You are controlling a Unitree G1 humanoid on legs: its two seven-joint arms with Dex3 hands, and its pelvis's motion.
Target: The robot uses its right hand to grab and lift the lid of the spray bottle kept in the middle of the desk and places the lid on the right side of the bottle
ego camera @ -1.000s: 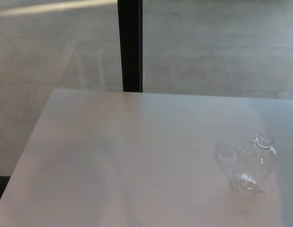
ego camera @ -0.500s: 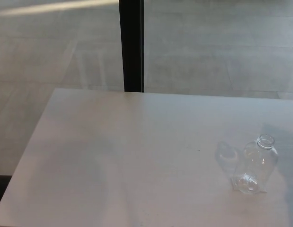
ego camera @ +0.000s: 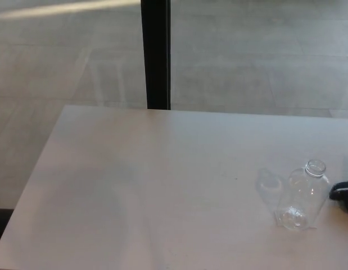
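Looking down from the head camera, we see only a black sliver of the right hand (ego camera: pixel 343 194) poking in at the right edge of the view; too little shows for us to tell whether its fingers are apart or together. That sliver sits just beside the clear spray bottle (ego camera: pixel 302 197), level with its shoulder, and we cannot tell whether the two touch. The bottle stands on the pale worktop (ego camera: pixel 162 185) towards its right side, its round neck (ego camera: pixel 315 167) at the top. We cannot make out a lid on it. A faint, glassy reflection or shadow lies on the worktop just left of the bottle. Beyond the worktop's far edge we see grey floor (ego camera: pixel 247 56) and a dark upright post (ego camera: pixel 156 53).
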